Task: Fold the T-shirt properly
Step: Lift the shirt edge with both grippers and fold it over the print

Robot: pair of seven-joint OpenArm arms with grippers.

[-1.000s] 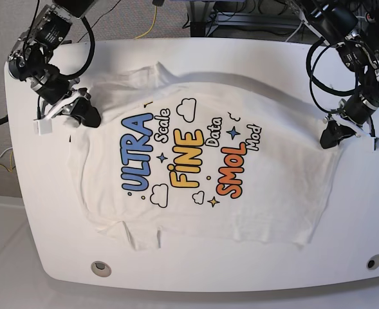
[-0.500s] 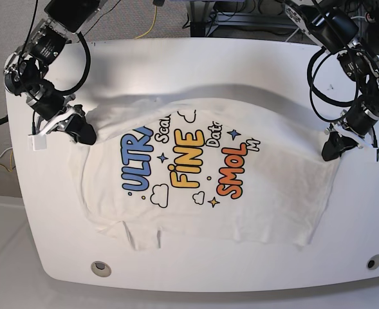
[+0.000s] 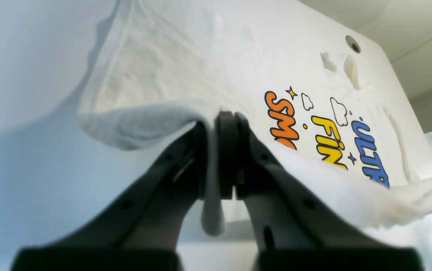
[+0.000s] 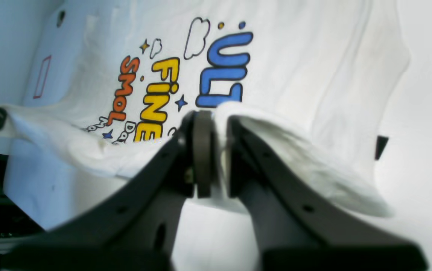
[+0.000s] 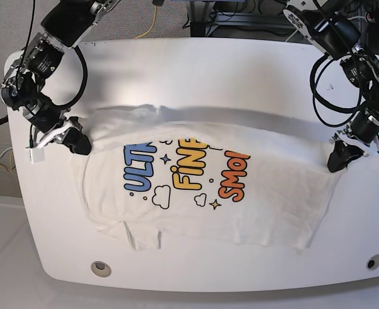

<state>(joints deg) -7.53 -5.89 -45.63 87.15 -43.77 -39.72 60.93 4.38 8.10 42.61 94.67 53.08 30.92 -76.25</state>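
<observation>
White cotton, soft and limp: the T-shirt (image 5: 202,193) lies print-up across the table (image 5: 195,71), its far edge lifted and carried over toward the near side, so the tops of the printed letters are already hidden under the fold.

We see the left gripper (image 5: 341,157) at the base view's right edge of the cloth, jaws pinched shut on a fold of the hem; in its wrist view the fabric drapes over both fingers and a tail hangs down between them. The right gripper (image 5: 75,143), at the opposite edge, is likewise clamped on the shirt, cloth bunched between its pads (image 4: 203,150).

Handling, as we judge it: light, no stiffness, sags between the two holds. The span between the grippers bows downward in both wrist views. We would keep hold at the two outer edges and keep the cloth taut between them; slack there would likely let the fold line wander or wrinkle. Thin pinches may slip if tugged hard.
</observation>
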